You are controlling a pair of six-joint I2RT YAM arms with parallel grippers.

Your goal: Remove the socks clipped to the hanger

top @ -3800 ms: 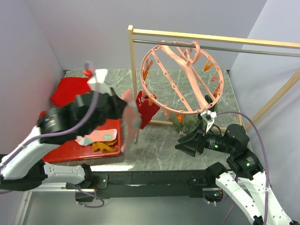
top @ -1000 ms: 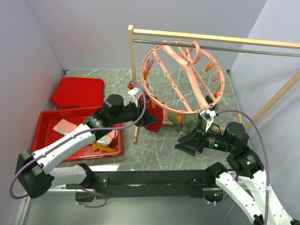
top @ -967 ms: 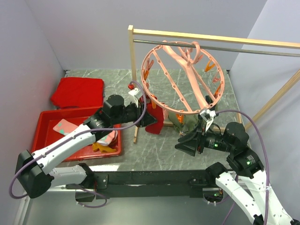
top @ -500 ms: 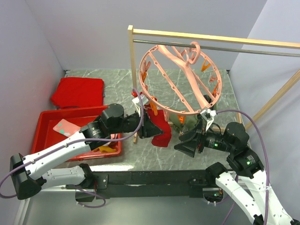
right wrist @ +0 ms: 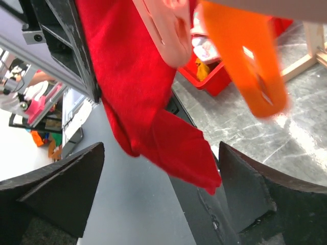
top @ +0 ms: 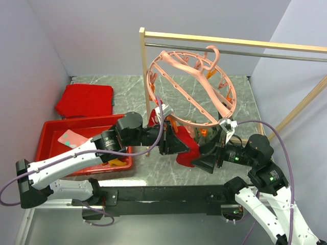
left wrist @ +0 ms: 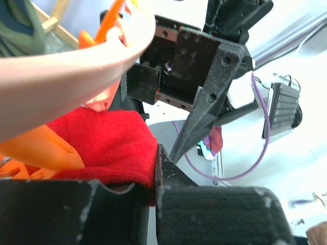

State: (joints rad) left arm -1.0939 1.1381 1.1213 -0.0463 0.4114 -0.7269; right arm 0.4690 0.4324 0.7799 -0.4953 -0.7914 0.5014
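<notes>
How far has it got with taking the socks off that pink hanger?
Done: a pink sock and a yellow sock lie in the red tray. In hand: the left gripper is shut on a red sock hanging at the clips of the hanger, with the right gripper open beside it; whether it is unclipped I cannot tell. Left: a green sock hangs there too.

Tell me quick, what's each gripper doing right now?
Left gripper: closed on the red sock.
Right gripper: open, jaws wide either side of the sock's hanging end, gripping nothing.
</notes>
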